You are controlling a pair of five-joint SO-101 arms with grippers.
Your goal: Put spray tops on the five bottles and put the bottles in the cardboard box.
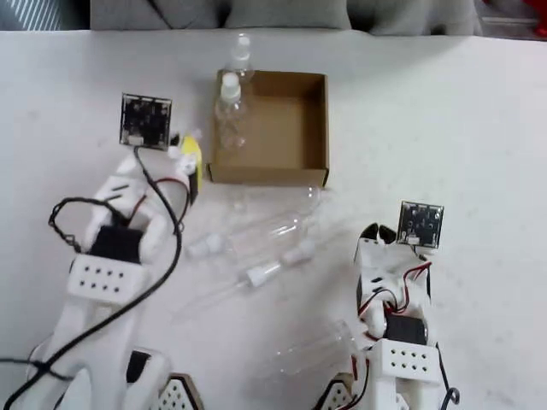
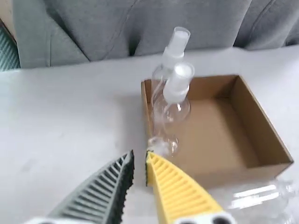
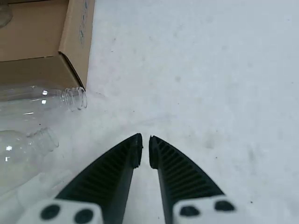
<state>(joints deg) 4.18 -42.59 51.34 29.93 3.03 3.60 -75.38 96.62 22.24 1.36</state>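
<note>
Nearest, the left gripper [image 2: 140, 161] has grey and yellow jaws almost pressed together, empty, just beside the cardboard box [image 1: 273, 175]. One capped bottle [image 1: 231, 109] stands inside against the box's left wall, and a second capped bottle [image 1: 242, 53] stands in its back left corner. Uncapped bottles [image 1: 272, 231] lie in front, their outlines faint. The right gripper [image 3: 144, 145] has its jaws nearly together, empty.

White table [image 1: 479, 128], grey cushions [image 1: 282, 13] behind its far edge
</note>
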